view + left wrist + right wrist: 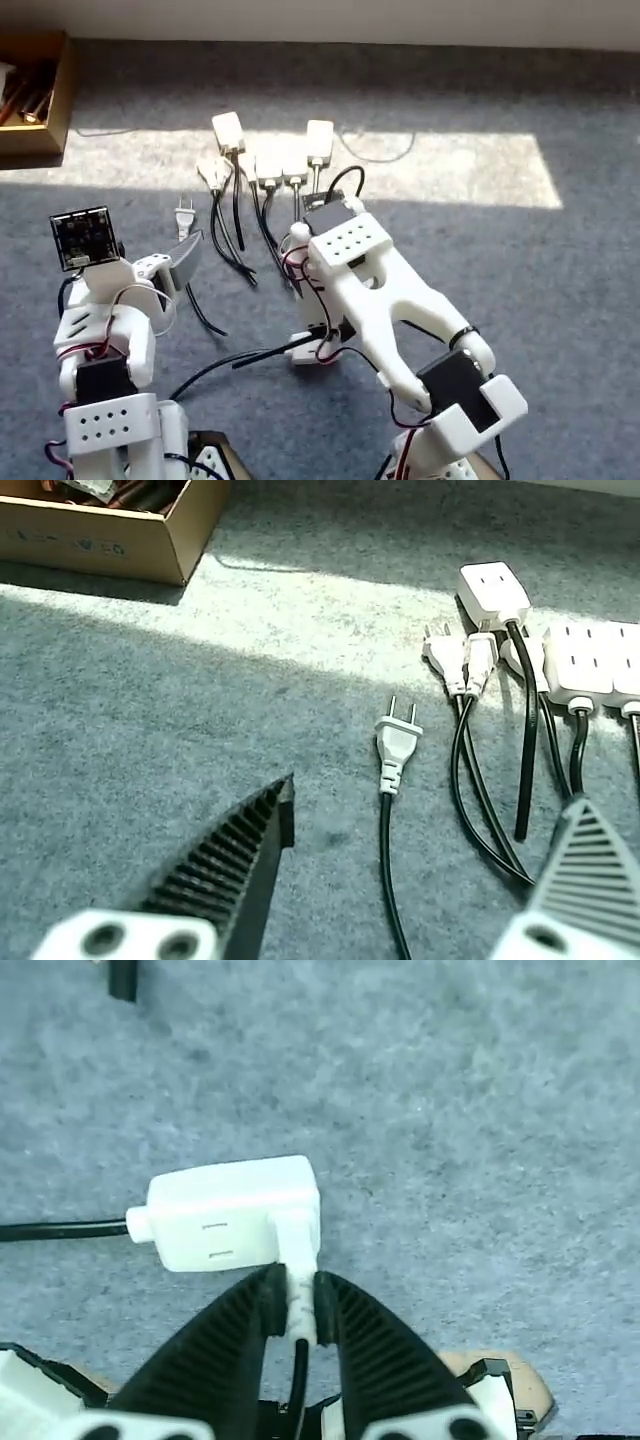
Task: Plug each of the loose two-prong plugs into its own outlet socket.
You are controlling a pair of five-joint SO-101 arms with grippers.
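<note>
Grey, flecked carpet (520, 300), pale sunlit band across the upper frame. White loose plug (398, 742) on black cord (385, 880). White outlet socket (235, 1212), white gripped plug (300, 1295). Black ribbed fingers (230, 1345), white arms (380, 290). Brown box (50, 100) at upper left.

— How many sockets (228, 130)?
— Five white ones, counted from the high view.
— And plugs?
— Four that I can tell: a lone plug (397, 742), a pair (462, 658) lying side by side, and another plug (298, 1260) in the right wrist view.
— Arms (370, 290)?
— Two, both white.
— Boxes (110, 538)?
— Just one, cardboard.
</note>
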